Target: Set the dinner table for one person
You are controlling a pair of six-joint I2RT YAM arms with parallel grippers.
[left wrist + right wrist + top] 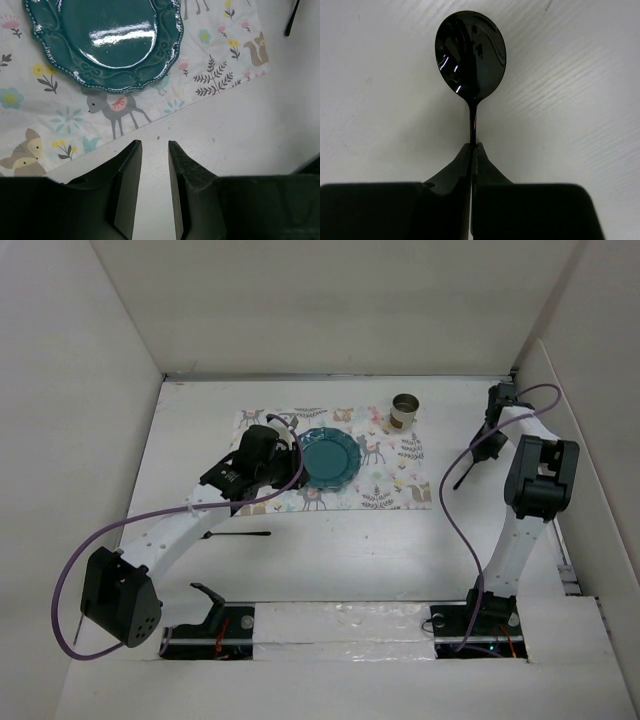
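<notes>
The spoon (471, 55) is low over the bare dinner table (350, 560), well to the right of the placemat (400, 485); whether it touches the top cannot be told. The right gripper (472, 147) pinches its neck, fingers pressed together, and the bowl points straight out from them. The placing spot, by judgement, lies to the left, on the patterned strip between the plate (328, 458) and the mat's right edge, nearer than the cup (404, 412). The left gripper (154, 150) hangs empty, jaws parted.

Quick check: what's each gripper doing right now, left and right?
Left gripper: open, nothing between its jaws.
Right gripper: closed on the handle of the black spoon.
</notes>
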